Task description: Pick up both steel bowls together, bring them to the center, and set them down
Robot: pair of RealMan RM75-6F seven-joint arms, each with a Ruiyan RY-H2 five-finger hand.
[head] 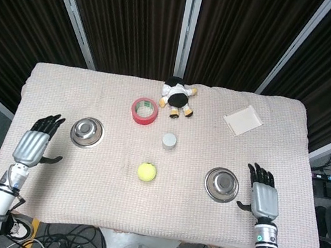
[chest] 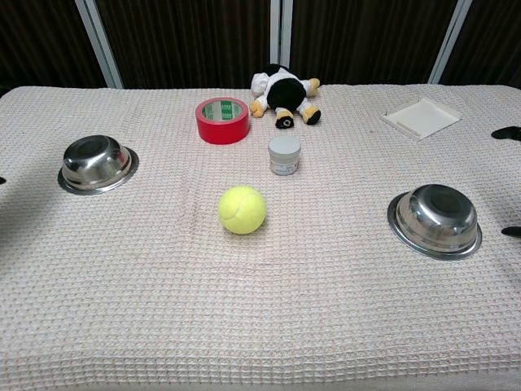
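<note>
The left hand [head: 34, 144] hovers over the left side of the surface [head: 78, 198] with its fingers spread apart and nothing in them, just beside the left steel bowl [head: 87, 132] but not touching it. The right hand [head: 263, 197] is likewise spread wide and empty, just to the right of the right steel bowl [head: 221, 184], with a gap between them. In the chest view only dark fingertips of the right hand [chest: 506, 132] show at the right edge.

The surface is covered with a beige waffle-weave cloth that hangs over its edges. Behind it are dark pleated curtains [head: 132, 18] crossed by slanted metal poles [head: 71, 5], and cables lie on the floor below the near edge.

Both bowls are shiny, round, rimmed and lie upside down, open side down, well apart from each other on opposite sides. Between them, near the middle, lies a yellow tennis ball [head: 146, 171]. Beyond it stands a small white-lidded jar [head: 169, 140], then a red tape roll [head: 144, 110] lying flat and a black-and-white plush toy [head: 178, 96] near the far edge. A flat white tray [head: 243, 120] sits at the far right.
</note>
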